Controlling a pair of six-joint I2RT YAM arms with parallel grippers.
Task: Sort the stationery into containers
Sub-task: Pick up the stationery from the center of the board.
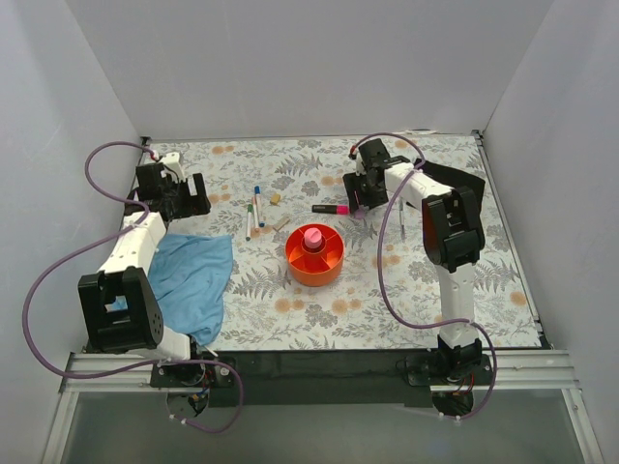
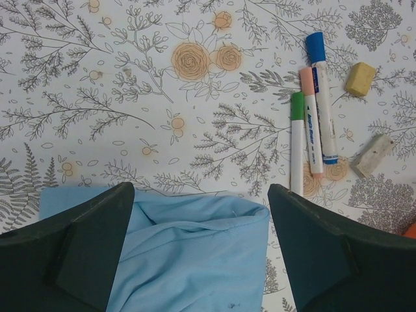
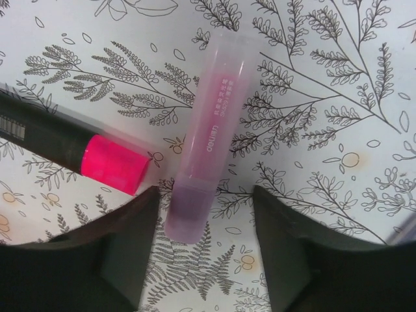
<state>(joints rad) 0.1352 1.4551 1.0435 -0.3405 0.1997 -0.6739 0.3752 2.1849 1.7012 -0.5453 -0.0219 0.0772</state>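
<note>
The right gripper [image 3: 205, 193] hangs low over the table with its jaws apart. The near end of a translucent pale-pink plastic tube [image 3: 214, 117] lies on the floral tabletop [image 3: 338, 214] between them, not yet pinched. Just beside that tube rests the pink-capped black highlighter [image 3: 75, 151], clear of the fingers. This looks like the pick-up step for the tube. The next move calls for closing squarely across its round body without rolling it or catching the highlighter, then carrying it to the round orange plastic organizer [image 1: 298, 271], which sits near the table's middle with a pink piece [image 1: 312, 237] in its central cup. The left gripper [image 2: 198, 192], spread wide and holding nothing, hovers over the edge of the crumpled blue cloth [image 2: 195, 260], with three white pens [image 2: 312, 130] and two small tan blocks [image 2: 360, 78] lying beyond.
</note>
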